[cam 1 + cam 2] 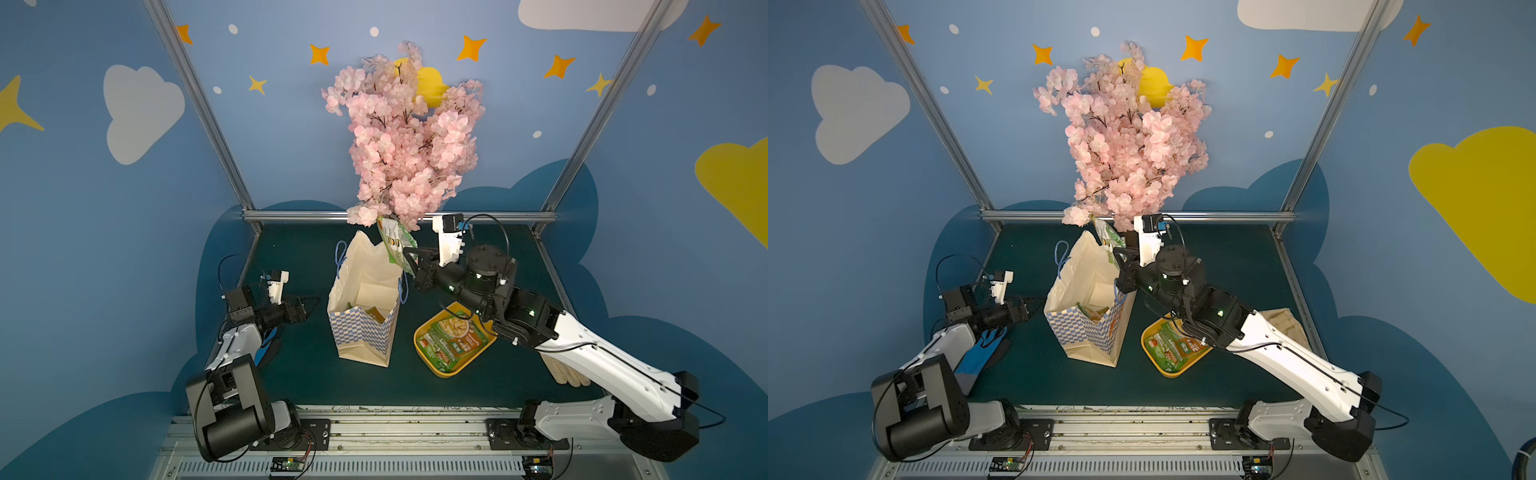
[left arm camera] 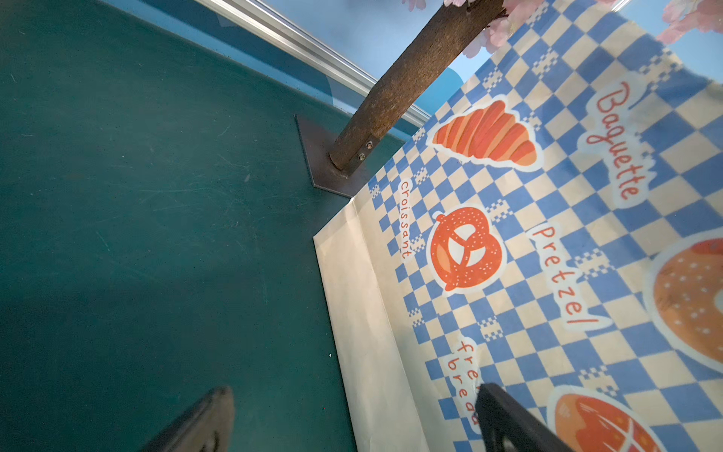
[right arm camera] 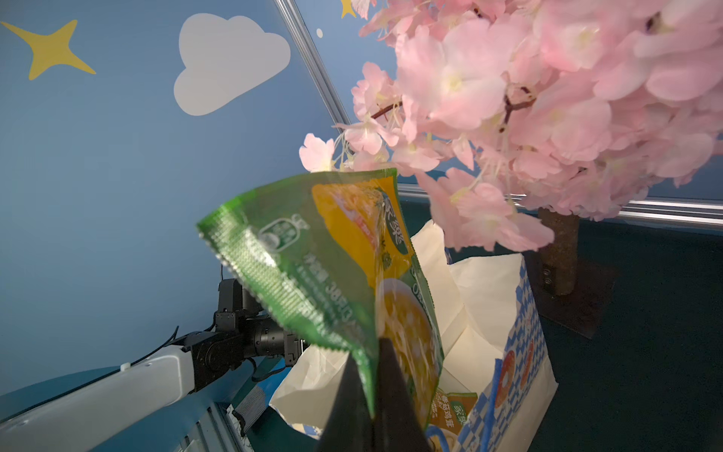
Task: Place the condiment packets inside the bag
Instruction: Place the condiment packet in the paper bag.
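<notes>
Right gripper (image 3: pixel 369 352): jaws pressed together on the lower edge of one green sachet, the held packet (image 3: pixel 324 266). It stands up from the pinch, creased, with its top corner brushing the pink blossoms (image 3: pixel 547 98).

In both top views you have the right gripper (image 1: pixel 411 262) raised over the far right corner of the bag (image 1: pixel 357 332). The held packet (image 1: pixel 395 243) is above the rim, not inside.

The bag stands upright on the green table (image 1: pixel 299 374) with its mouth open and cream lining showing. One packet in the bag (image 1: pixel 372 313) lies at the bottom, and the right wrist view shows it too (image 3: pixel 450 411).

Left gripper (image 1: pixel 311 305): jaws spread wide with nothing between them, low and aimed at the bag's checkered left wall, near it but apart. In the left wrist view the two fingers (image 2: pixel 504 415) frame the bag's bottom fold (image 2: pixel 352 313).

A yellow tray (image 1: pixel 440 370) sits just right of the bag. The tray packets (image 1: pixel 453 338), several green ones, are stacked in it, and your right arm crosses over its far side.

A blue glove (image 1: pixel 980 357) lies under the left arm. A beige cloth (image 1: pixel 1283 322) lies at the table's right edge behind the right arm.
</notes>
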### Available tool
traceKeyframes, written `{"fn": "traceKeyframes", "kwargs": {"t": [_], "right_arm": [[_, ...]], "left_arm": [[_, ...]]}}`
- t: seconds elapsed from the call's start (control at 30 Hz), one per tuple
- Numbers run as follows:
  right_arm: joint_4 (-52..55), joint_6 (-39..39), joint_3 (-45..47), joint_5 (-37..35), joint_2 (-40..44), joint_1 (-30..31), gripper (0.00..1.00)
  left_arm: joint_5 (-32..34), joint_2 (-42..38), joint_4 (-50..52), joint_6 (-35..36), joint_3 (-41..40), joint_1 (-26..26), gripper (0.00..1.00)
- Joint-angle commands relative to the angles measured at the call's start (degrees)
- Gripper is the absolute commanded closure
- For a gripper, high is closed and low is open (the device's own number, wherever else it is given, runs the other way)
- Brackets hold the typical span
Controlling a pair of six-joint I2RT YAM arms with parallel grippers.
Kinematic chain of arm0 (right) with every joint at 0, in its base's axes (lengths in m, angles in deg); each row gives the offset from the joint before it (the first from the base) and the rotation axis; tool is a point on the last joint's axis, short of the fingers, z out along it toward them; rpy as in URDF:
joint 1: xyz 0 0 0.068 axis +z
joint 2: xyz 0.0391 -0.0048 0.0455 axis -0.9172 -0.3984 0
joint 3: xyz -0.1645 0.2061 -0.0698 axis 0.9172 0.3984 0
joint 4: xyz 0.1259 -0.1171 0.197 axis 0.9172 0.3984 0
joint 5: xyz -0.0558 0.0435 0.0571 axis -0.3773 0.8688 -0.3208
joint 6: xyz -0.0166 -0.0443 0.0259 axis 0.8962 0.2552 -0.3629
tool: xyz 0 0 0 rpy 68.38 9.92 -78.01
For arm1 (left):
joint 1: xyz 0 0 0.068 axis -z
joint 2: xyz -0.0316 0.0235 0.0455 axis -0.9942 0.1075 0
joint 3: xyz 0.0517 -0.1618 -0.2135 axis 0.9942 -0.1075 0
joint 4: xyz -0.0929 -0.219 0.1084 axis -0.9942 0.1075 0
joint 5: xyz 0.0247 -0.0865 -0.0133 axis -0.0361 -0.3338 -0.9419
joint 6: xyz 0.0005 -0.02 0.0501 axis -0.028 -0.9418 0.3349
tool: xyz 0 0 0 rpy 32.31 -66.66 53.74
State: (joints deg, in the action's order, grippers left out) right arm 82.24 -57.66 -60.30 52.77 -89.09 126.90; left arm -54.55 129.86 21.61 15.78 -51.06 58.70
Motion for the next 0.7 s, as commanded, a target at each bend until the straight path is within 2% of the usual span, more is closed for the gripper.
{"fn": "traceKeyframes", "kwargs": {"t": [0.0,0.27,0.3,0.37,0.5,0.57,0.67], "right_arm": [[-4.6,-1.0,-2.84,2.22,-2.58,0.34,1.0],[-2.62,-2.06,-4.81,1.91,-6.22,0.64,1.0],[-2.41,-2.17,-4.89,1.84,-6.38,0.65,0.98],[-2.01,-2.15,-4.82,2.3,-6.7,0.7,0.87],[-0.41,-1.7,-5.79,2.4,-6.77,0.67,0.54],[0.53,-0.95,-6.28,2.23,-6.29,0.67,0.47],[1.97,0.83,-6.3,2.13,-4.38,0.9,0.43]], "left_arm": [[-1.15,-1.19,-0.69,0.45,-0.7,-0.35,0.0],[-1.44,-1.37,-0.7,0.67,-0.79,-0.32,0.0],[-1.44,-1.32,-0.7,0.63,-0.76,-0.34,0.0],[-1.24,-1.5,-0.77,0.64,-0.86,-0.32,0.0],[-1.18,-1.3,-1.05,0.45,-0.88,-0.34,0.0],[-1.16,-1.21,-1.05,0.45,-0.88,-0.31,0.0],[-1.09,-1.18,-1.05,0.39,-0.79,-0.35,0.0]]}}
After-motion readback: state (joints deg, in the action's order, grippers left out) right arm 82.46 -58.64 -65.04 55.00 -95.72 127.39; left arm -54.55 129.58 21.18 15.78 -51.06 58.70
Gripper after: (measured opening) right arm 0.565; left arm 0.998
